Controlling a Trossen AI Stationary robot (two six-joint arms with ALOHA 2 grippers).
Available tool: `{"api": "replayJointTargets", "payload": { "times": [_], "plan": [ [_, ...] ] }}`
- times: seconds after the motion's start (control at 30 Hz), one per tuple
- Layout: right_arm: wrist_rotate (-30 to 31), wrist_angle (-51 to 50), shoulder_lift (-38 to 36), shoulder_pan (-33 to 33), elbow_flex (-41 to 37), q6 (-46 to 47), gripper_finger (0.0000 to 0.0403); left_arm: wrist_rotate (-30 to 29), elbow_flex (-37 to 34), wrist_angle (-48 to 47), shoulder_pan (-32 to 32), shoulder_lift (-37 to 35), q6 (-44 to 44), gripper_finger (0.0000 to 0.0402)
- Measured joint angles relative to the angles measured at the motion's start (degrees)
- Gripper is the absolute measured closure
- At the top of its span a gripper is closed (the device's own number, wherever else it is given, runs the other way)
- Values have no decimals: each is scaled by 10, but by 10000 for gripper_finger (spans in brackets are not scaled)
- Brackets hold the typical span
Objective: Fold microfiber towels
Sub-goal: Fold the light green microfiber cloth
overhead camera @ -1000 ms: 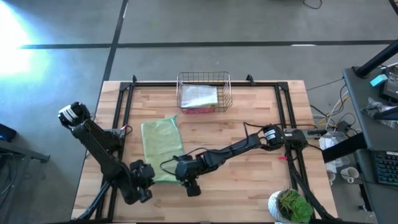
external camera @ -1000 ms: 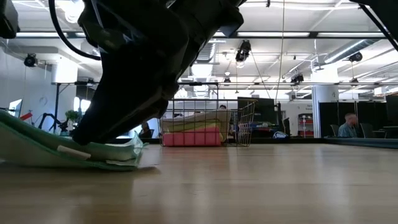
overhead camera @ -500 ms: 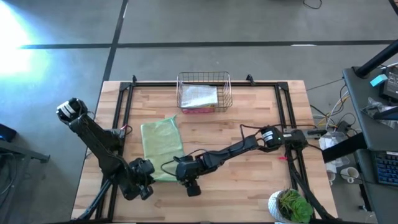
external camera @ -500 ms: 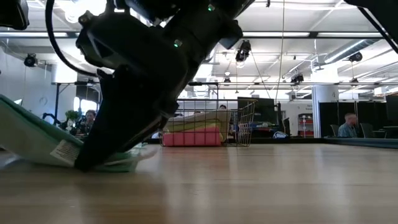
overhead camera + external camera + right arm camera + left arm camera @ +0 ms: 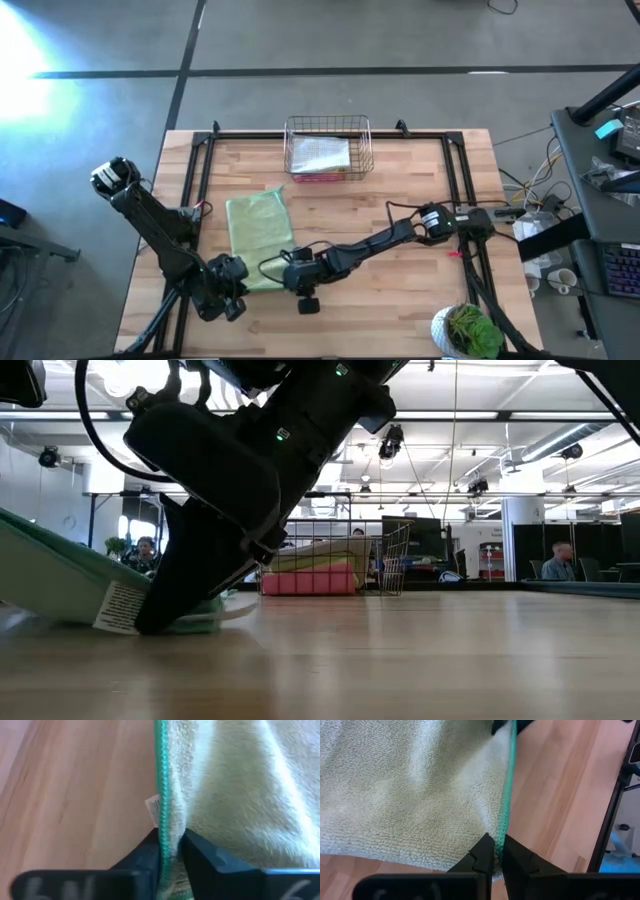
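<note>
At six o'clock on the counter [image 5: 400, 180], both grippers, left gripper [image 5: 494, 851] and right gripper [image 5: 170, 840], pinch the pale sage green towel [image 5: 258, 225]'s near hem; lift evenly, carry toward twelve.

towel [image 5: 410, 785]: fluffy matt cloth, green stitched hem | table [image 5: 400, 180]: smooth wood | basket [image 5: 328, 148]: metal wire

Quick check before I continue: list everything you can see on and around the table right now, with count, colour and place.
Towel on the table: one, pale green, left of centre, near edge between gripper fingers at both corners.
Wire basket: one, copper, far edge at centre, holding folded towels, count unclear.
Potted plant: one, green, near right corner.
Table: one, light wood.
People: at least two, seated far back in the room.
Left gripper: fingers shut on the towel's near left corner.
Right gripper: fingers closing on its near right corner.
</note>
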Motion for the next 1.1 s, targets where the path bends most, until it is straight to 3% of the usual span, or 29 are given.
{"api": "replayJointTargets", "payload": {
  "times": [0.2, 0.8, 1.1],
  "plan": [
    [13, -8, -11, -4, -1, 29, 390, 14, 0, 0, 0, 0, 4, 389],
    [3, -63, -94, 58, -1, 231, 394, 48, 28, 13, -1, -20, 109, 389],
    [4, -62, -133, 122, -1, 280, 394, 98, 70, 133, -5, -15, 76, 389]
  ]
}}
